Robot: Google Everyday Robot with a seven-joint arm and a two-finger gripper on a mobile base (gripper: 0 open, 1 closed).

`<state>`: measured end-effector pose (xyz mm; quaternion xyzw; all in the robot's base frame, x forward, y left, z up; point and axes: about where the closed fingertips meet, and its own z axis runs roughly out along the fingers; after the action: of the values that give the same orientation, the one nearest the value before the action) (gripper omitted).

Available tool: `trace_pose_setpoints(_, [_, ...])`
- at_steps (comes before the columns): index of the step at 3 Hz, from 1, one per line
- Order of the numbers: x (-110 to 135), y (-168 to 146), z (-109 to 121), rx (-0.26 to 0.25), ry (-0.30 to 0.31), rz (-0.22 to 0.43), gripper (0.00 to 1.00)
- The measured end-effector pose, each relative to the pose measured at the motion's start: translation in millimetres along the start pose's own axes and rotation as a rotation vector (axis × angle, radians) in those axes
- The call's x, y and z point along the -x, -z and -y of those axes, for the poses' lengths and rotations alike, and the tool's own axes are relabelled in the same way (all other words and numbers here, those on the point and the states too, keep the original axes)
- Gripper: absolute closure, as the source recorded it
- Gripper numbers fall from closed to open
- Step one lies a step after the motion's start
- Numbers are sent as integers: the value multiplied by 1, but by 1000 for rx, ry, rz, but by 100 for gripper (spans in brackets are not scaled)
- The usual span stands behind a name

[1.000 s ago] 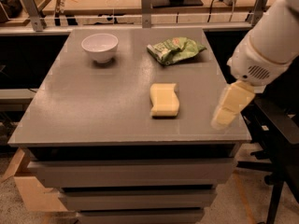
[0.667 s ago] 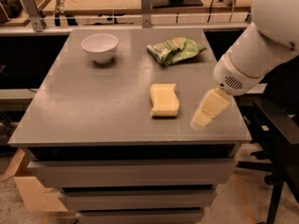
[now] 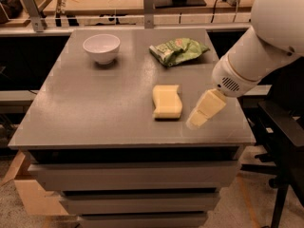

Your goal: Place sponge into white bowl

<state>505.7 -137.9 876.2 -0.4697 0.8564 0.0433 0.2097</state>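
The sponge (image 3: 167, 101) lies flat on the counter (image 3: 95, 108), right of centre and nearer the front edge than the back, with nothing touching it; it looks ready for a grasp from above or from its right side, since that flank is free. Just beside it, toward the front right corner, the gripper (image 3: 199, 116) hangs low over the surface, tilted down and to the left so its tip points at the sponge's near right corner, which reads as an approach and not yet a grip. It carries nothing, and I cannot tell whether it is parted or closed. The white arm (image 3: 256, 56) reaches in from beyond the right edge. The white bowl (image 3: 101, 48) stands upright near the back left corner, well apart from the sponge, so a long diagonal carry lies ahead. A green snack bag (image 3: 178, 50) rests by the back edge, right of centre. Compared with a second ago, the gripper has come inward from the right edge toward the sponge, while sponge, bowl and bag have not shifted
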Motion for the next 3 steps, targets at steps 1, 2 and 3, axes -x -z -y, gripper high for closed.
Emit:
trace_pose_setpoints(1, [19,-15,-15,39,-7,44,0])
trace_pose_setpoints(2, [40,-23,-34,64,16,73,0])
trace_pose_setpoints(3, [52,-40,-45,72,30,62,0])
